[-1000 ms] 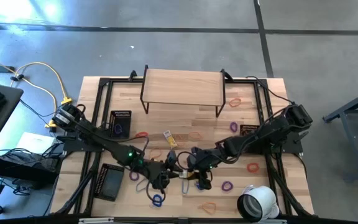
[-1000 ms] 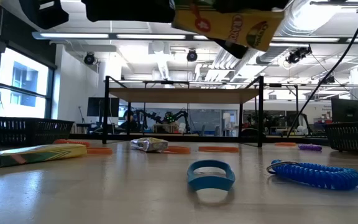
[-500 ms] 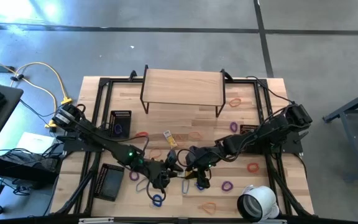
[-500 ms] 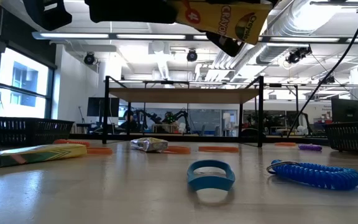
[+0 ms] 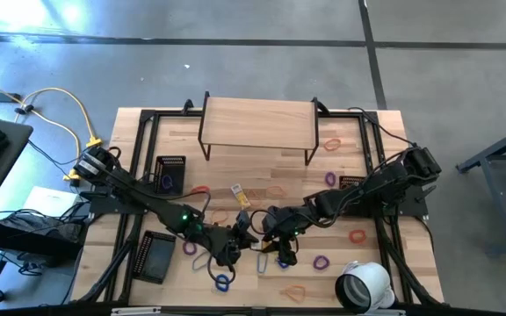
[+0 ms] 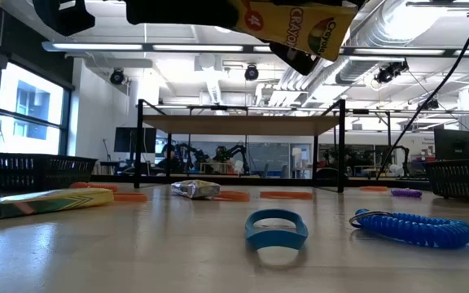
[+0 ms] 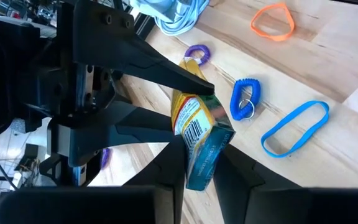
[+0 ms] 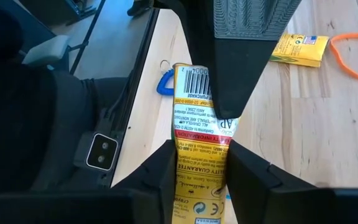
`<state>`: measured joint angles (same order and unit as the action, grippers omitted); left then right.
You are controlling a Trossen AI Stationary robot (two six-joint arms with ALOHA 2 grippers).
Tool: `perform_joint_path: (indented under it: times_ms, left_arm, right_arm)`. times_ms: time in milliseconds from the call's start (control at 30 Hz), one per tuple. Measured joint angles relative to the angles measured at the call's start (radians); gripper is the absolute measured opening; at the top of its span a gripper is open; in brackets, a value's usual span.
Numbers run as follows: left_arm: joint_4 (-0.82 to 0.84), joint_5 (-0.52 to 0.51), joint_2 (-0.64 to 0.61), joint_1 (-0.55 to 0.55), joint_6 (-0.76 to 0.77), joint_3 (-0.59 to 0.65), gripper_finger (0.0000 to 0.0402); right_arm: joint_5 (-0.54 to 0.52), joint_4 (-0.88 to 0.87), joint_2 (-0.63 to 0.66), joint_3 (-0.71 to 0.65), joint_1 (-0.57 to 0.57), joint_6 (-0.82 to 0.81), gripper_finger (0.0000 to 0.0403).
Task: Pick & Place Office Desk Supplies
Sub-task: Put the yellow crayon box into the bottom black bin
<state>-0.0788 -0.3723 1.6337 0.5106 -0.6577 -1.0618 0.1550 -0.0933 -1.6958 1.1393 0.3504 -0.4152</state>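
A yellow-and-green crayon box [image 6: 300,24] hangs in the air over the table's near middle, held from both ends. My left gripper [image 7: 201,163] comes from the left and is shut on one end. My right gripper [image 8: 197,158] comes from the right and is shut on the other end. In the high view the two grippers meet at the crayon box [image 5: 257,239]. On the table below lie a blue band [image 7: 294,127], a blue coil loop [image 7: 246,99], a purple coil loop [image 7: 197,53] and an orange band [image 7: 273,20]. My left gripper pinches the box's teal-sided end [image 7: 199,171] between its two fingers, coming slantwise down from the table's left. The box is clear of the table. My right gripper pinches the box's other end, at the yellow printed face [image 8: 199,163], between its two fingers, slanting down from the table's right. The fingers lie along the box, which is lifted clear.
A second crayon box [image 8: 300,48] and an orange band [image 8: 356,53] lie on the wood. A white cylindrical container [image 5: 363,285] stands at the near right. Black mesh baskets [image 5: 169,173] [image 5: 155,254] sit at the left, a wooden riser shelf [image 5: 257,127] at the back.
In the low view the crayon box has risen a little and tipped slightly, staying clear of the table. Both arms have kept their places.
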Motion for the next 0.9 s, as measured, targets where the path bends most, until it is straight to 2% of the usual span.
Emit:
perform_joint_path:
  times_ms: [133,267,367,500,633,800,900]
  left_arm:
    - [0.003,0.0,0.0,0.0,0.001,0.0,0.0058]
    - [0.011,0.001,0.0,0.0,0.058,0.0,0.0056]
    - [0.011,0.002,0.0,0.0,0.192,0.0,0.0056]
    - [0.013,0.004,0.0,0.004,0.412,0.0,0.0056]
    - [0.067,0.003,0.0,0.023,0.613,0.0,0.0057]
    - [0.204,-0.052,-0.015,0.06,0.843,-0.007,0.0057]
    - [0.367,-0.066,-0.056,0.087,0.983,-0.048,0.0055]
  right_arm:
    - [-0.008,-0.002,0.0,0.0,0.0,-0.004,0.0141]
    - [-0.066,-0.011,0.0,0.0,0.001,0.03,0.0185]
    - [-0.067,-0.021,0.001,0.001,0.0,0.085,0.0208]
    - [-0.101,-0.083,0.032,0.001,0.001,0.07,0.0222]
    - [-0.193,-0.161,0.064,0.0,0.021,0.027,0.0224]
    - [-0.31,-0.201,0.099,0.001,0.091,-0.01,0.0224]
    - [-0.366,-0.21,0.099,0.001,0.14,-0.027,0.0224]
